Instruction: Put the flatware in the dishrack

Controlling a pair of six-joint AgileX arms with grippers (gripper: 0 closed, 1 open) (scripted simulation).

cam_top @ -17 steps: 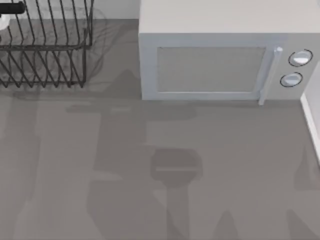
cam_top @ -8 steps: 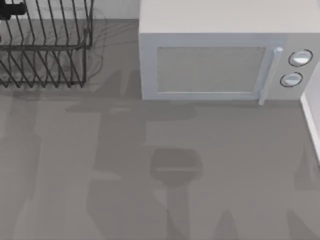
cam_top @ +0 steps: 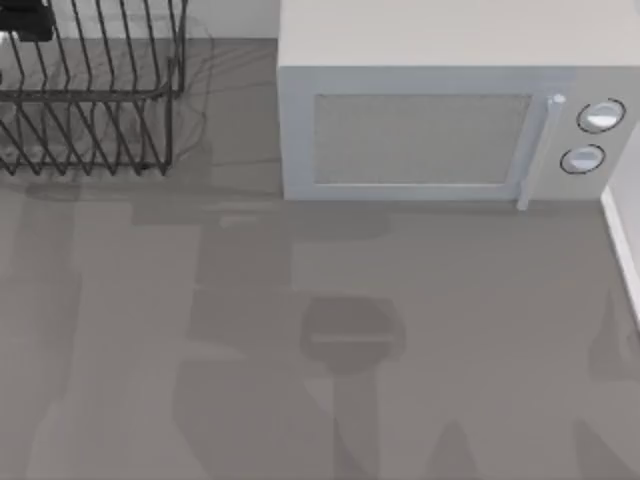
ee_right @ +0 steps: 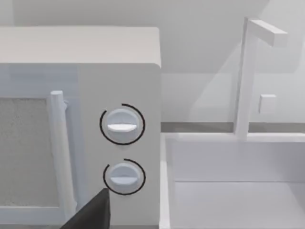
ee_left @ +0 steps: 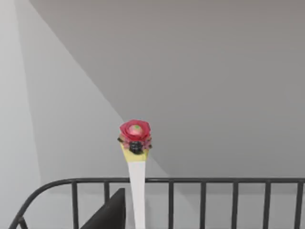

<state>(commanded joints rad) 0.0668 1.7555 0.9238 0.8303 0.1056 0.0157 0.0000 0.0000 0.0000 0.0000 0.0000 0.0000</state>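
Note:
The flatware (ee_left: 136, 157) is a white spoon. Its slim handle stands upright and ends in a red-and-yellow knob. In the left wrist view it rises just above the top rail of the dishrack (ee_left: 200, 181). One dark finger (ee_left: 108, 213) of my left gripper presses against the handle. In the top view the black wire dishrack (cam_top: 95, 90) stands at the table's far left. My left gripper (cam_top: 25, 22) hangs over the rack's far left corner, shut on the spoon. The spoon's bowl is hidden. A dark part of my right gripper (ee_right: 90, 214) hangs in front of the microwave's knobs.
A grey microwave (cam_top: 430, 130) with its door shut stands at the back, right of the rack. It has two round knobs (ee_right: 122, 125) on its right side. A white sink (ee_right: 228, 191) with a tall faucet (ee_right: 245, 76) lies at the table's right edge.
My left gripper has crept a little toward the front over the rack's corner. A white shape seen a second ago at the left edge is gone from the top view.

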